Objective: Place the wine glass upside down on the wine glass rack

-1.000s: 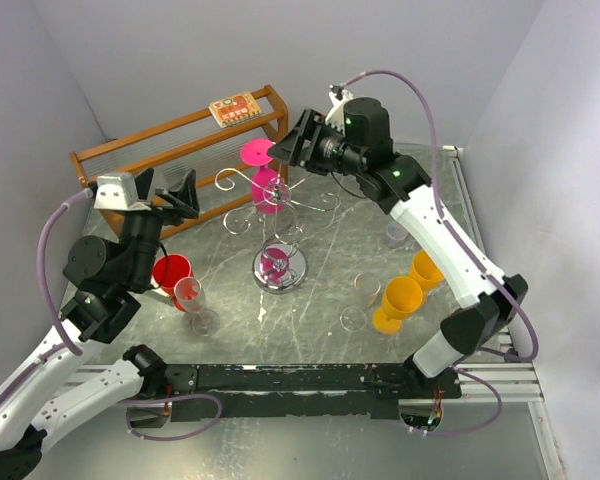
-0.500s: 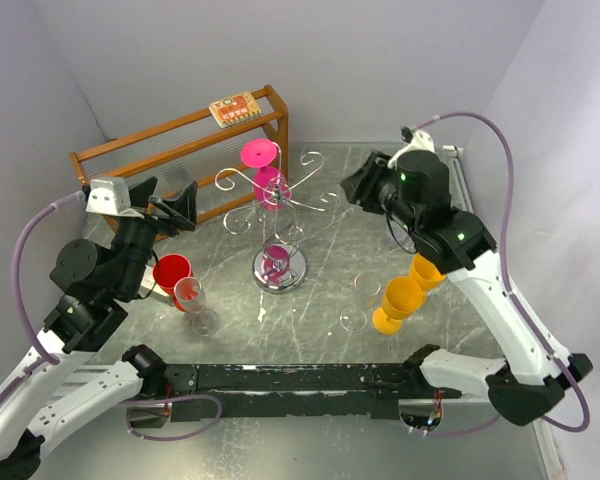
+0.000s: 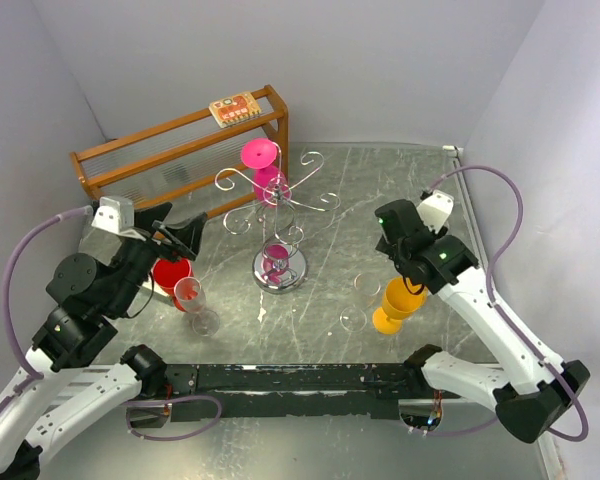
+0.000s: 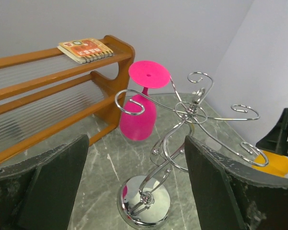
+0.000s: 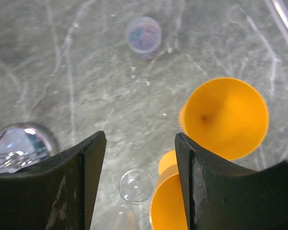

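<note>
Mid-table point(image 3: 360, 190): wine glass rack point(image 3: 280, 262), with a wine glass point(image 3: 265, 180) hung upside down on a rear arm. Behind and to the left, at the back of the table, a wooden shelf point(image 3: 180, 155), booklet point(image 3: 232, 108) on its top right end. Left of the rack, a cup point(image 3: 170, 272) and, just beside it on the right, a flute point(image 3: 193, 300). Right of the rack, a stemmed glass point(image 3: 358, 300), then two goblets point(image 3: 398, 303) close together; beyond them, a small tumbler point(image 5: 143, 34).

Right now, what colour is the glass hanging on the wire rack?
The glass is bright pink, best seen in the left wrist view.
</note>
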